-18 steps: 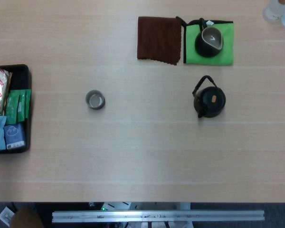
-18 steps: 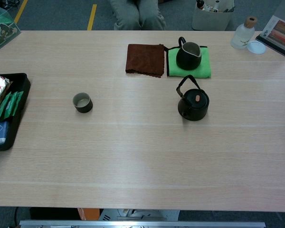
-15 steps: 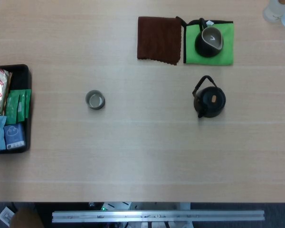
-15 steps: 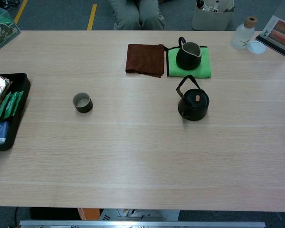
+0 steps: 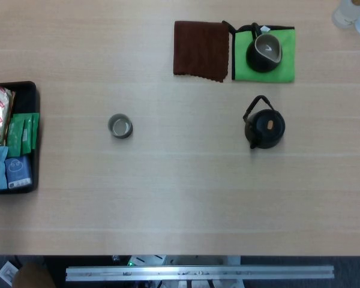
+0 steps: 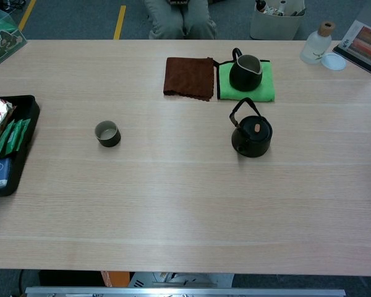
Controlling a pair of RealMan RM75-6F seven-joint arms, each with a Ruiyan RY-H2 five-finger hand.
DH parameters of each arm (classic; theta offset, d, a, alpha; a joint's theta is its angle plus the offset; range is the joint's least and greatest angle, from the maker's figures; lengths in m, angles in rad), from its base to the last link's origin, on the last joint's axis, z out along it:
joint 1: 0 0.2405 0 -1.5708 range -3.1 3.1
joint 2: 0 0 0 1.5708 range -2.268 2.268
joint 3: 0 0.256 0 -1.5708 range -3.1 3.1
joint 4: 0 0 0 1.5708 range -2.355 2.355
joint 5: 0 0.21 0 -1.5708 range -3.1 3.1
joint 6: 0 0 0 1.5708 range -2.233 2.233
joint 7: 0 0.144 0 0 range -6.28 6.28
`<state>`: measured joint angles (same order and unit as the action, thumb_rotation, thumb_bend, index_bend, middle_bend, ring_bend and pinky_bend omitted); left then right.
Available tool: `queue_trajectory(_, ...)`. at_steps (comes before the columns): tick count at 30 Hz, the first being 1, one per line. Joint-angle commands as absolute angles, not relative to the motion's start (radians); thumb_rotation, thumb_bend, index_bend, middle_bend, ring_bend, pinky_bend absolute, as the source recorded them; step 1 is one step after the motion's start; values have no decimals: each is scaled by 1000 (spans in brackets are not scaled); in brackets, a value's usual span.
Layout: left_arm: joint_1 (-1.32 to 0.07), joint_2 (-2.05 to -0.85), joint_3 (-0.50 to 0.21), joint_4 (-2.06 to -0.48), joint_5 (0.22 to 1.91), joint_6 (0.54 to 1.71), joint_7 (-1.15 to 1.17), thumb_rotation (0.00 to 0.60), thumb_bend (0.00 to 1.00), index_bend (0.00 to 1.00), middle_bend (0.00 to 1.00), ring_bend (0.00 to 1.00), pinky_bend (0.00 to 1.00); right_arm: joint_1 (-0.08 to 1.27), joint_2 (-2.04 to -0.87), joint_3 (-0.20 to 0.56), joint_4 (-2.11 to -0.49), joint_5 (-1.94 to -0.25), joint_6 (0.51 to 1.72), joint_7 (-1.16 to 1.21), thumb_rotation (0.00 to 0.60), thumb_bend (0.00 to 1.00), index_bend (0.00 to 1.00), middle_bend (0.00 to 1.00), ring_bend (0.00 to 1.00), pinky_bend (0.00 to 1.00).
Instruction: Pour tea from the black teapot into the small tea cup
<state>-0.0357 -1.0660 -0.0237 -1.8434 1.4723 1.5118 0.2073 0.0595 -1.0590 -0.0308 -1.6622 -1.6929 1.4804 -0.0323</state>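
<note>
The teapot (image 5: 264,130) stands upright on the table (image 5: 180,198), a little right of centre, its lid on and its hoop handle raised and leaning toward 11 o'clock. In the chest view the teapot (image 6: 251,137) shows a small orange knob on the lid. The cup (image 5: 120,126) sits well apart from it, out at 9 o'clock across bare wood; it is upright with its mouth open, and the chest view shows the cup (image 6: 107,133) with a pale inside.

At 12 o'clock from the teapot, near it, a green cloth (image 5: 283,63) lies flat with a dark pitcher (image 5: 264,53) standing on it. Just beside the green cloth, at its 9 o'clock, lies a brown cloth (image 5: 201,50), the two edges almost touching.

Far off at 9 o'clock from the cup, on the table's left edge, a black tray (image 5: 31,96) holds packets (image 5: 22,133) in green, blue and foil. At 1 o'clock from the teapot, in the far right corner, stand a clear bottle (image 6: 315,44) with a cork-coloured cap and a small white dish (image 6: 334,61) just beside it.

Neither hand appears in either view, so I cannot tell how their fingers lie.
</note>
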Motion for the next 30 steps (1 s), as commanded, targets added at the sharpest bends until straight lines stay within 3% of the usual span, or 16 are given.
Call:
queue_trajectory(1,-36,-1068,-25,-1843,1468,1510,211,600,298,276,272,222,228,89,-1057,-21,-1671,-1695,1447,-33,600,143,375,402,342,332)
queue_trajectory(22,-33,-1061,-20,-1859,1475,1513,200,600,298,276,269,222,228,410,-1131,90,-1767,-1603,1050,-104,600,40,375,402,326,328)
queue_trajectory(30,-29,-1050,-18,-1861,1475,1516,182,600,298,276,267,222,228,522,-1223,124,-1751,-1519,920,-121,600,0,369,368,199,124)
